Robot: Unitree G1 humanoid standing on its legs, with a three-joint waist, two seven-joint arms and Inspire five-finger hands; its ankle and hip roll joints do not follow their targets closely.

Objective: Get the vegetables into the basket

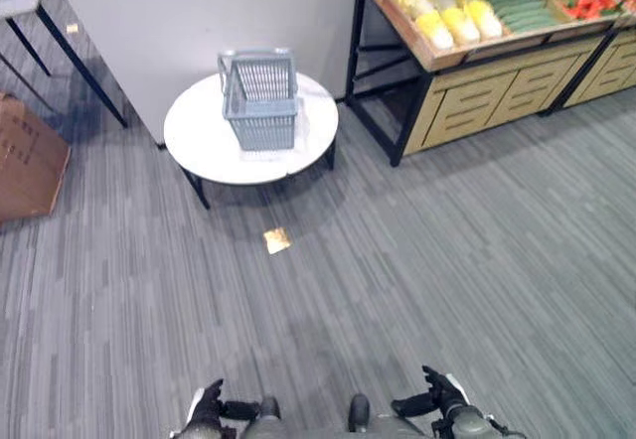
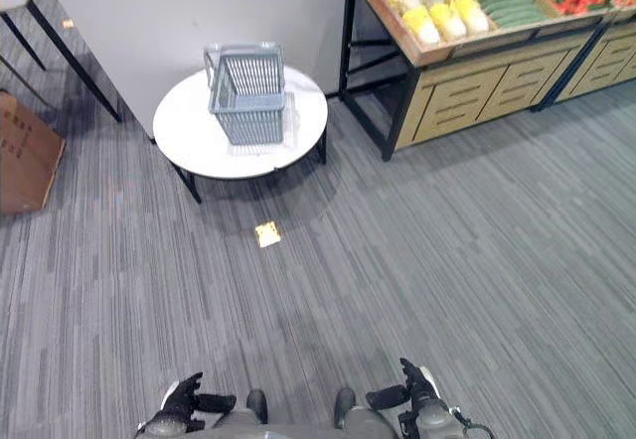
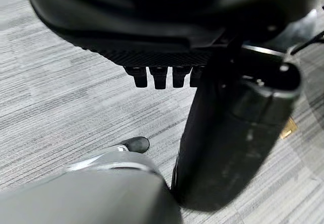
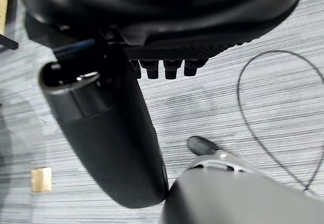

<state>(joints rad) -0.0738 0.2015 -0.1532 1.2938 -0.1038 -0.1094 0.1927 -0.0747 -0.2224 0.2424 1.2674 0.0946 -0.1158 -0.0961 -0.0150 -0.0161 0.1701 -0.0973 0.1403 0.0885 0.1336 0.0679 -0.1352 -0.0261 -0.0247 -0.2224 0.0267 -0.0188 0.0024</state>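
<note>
1. Nearest, the left hand (image 1: 207, 407) and right hand (image 1: 443, 395) hang low over grey carpet, fingers relaxed and straight, holding nothing.
2. Farther ahead, a grey slatted basket (image 1: 260, 99) stands empty on a round white table (image 1: 204, 141).
3. Farthest right, a wooden produce stand (image 1: 467, 86) holds the vegetables: pale yellow cabbages (image 1: 449, 14) beside green cucumbers (image 1: 517, 0).
4. No step seems begun; next probably means walking to the stand and grasping a vegetable.

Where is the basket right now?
The grey basket sits on the round white table, ahead and to the robot's left, against the wall, just left of the wooden vegetable stand.
</note>
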